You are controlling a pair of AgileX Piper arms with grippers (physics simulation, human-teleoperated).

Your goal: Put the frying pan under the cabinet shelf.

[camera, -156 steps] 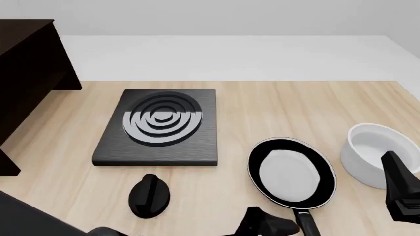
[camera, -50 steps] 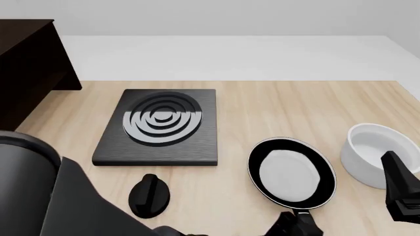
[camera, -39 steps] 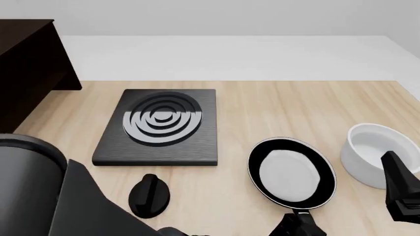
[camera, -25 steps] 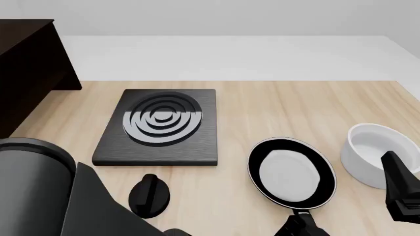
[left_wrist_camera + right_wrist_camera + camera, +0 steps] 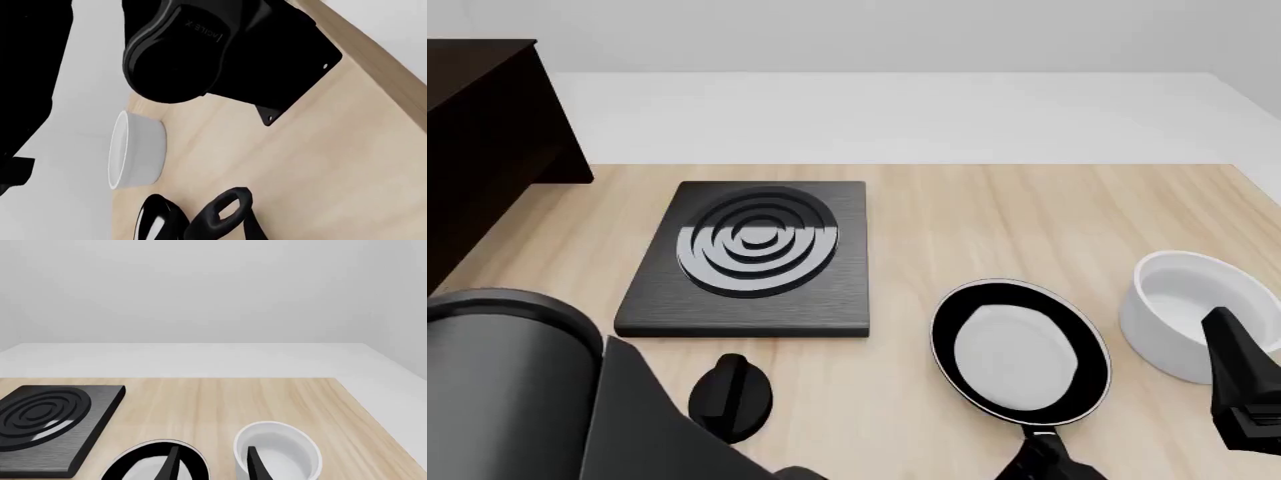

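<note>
**Frying pan on the tabletop, left arm low at its handle**

The dark cabinet (image 5: 481,150) stands at the far left of the light wooden tabletop (image 5: 1001,220). The square black hotplate (image 5: 750,258) lies in the middle. The frying pan (image 5: 1020,352) sits between the hotplate and the white bowl (image 5: 1185,312), apart from both. The left gripper (image 5: 1052,465) is at the pan handle; its jaws cannot be judged. The right gripper (image 5: 211,464) has its jaws open and empty.

Hotplate (image 5: 751,258): we see 1 square black slab with silver concentric rings, lying flat on the table's left half.
Bowl (image 5: 1192,312): we see 1 white round bowl, upright, near the right edge.
Knob (image 5: 731,397): we see 1 black knob-like piece just in front of the hotplate.
Table (image 5: 988,220): pale wood.
</note>
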